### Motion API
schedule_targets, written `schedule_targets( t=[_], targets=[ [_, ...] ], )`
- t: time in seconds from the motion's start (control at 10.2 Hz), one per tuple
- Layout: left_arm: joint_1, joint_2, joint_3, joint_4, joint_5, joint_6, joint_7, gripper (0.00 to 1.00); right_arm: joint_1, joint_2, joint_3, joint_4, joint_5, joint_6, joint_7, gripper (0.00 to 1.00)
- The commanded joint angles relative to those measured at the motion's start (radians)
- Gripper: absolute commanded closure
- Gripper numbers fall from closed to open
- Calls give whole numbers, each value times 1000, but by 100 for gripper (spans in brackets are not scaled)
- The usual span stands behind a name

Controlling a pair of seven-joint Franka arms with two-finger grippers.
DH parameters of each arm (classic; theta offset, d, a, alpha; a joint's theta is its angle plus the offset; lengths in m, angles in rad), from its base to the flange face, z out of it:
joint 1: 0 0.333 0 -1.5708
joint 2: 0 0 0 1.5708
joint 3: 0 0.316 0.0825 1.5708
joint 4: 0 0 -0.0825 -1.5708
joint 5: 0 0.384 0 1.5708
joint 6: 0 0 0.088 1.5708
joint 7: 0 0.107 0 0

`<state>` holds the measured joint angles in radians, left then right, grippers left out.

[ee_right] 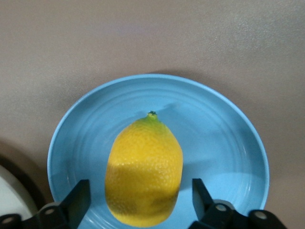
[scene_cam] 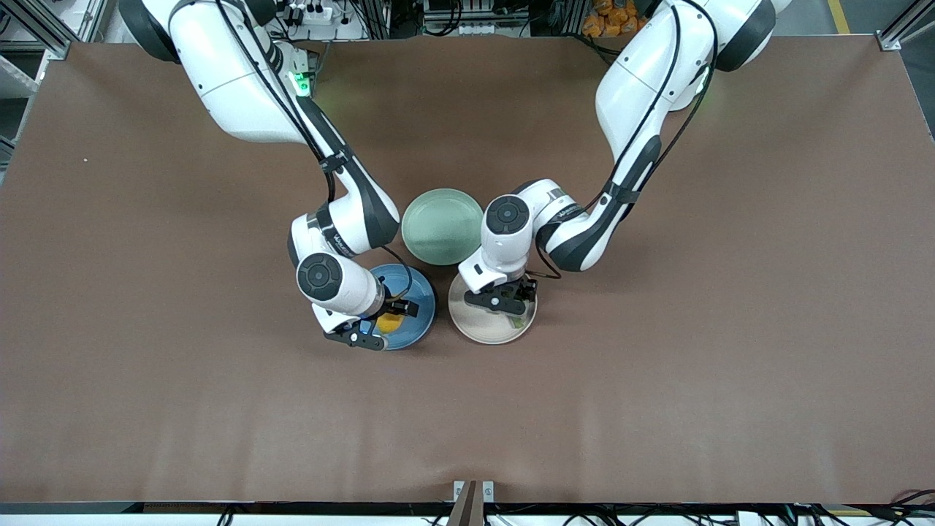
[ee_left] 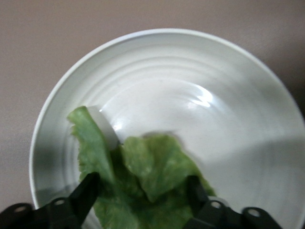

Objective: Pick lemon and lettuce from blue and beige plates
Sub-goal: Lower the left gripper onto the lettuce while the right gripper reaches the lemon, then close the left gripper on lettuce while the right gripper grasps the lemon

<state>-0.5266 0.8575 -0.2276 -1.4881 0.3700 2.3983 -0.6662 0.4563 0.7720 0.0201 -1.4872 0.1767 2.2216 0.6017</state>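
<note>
The lemon lies on the blue plate. My right gripper is low over it, open, with one finger on each side of the lemon and a gap to both; the blue plate is in the lower middle of the right wrist view. The lettuce lies on the beige plate. My left gripper is low over it, open, its fingers standing at the two edges of the lettuce, which lies toward one edge of the beige plate.
A pale mint-green plate sits between the two arms, farther from the front camera than the blue and beige plates and close to both. The brown table spreads wide around the plates.
</note>
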Motion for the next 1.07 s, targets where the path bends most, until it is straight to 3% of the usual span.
schedule_targets(
  t=[0.0,0.2,0.39,0.49,0.68,0.98],
  targets=[
    [2,-12,4,5,27,-11,2,100,-7,9,-3,27,18,9,15,63],
    [0,-21,4,3,27,-13,-4,100,-28,-9,-2,45,20,-16,3,86],
    [8,-43,4,8,18,-30,-6,100,-74,-45,1,74,20,-139,-34,95],
    [14,-99,1,8,11,-80,-24,100,-102,-78,1,81,20,-196,-102,100],
    [71,-233,-4,8,-69,-221,-18,100,-198,-155,-8,65,18,-290,-334,100],
    [172,-368,-9,11,-152,-371,3,100,-376,-178,-11,39,-9,-385,-656,100]
  ],
)
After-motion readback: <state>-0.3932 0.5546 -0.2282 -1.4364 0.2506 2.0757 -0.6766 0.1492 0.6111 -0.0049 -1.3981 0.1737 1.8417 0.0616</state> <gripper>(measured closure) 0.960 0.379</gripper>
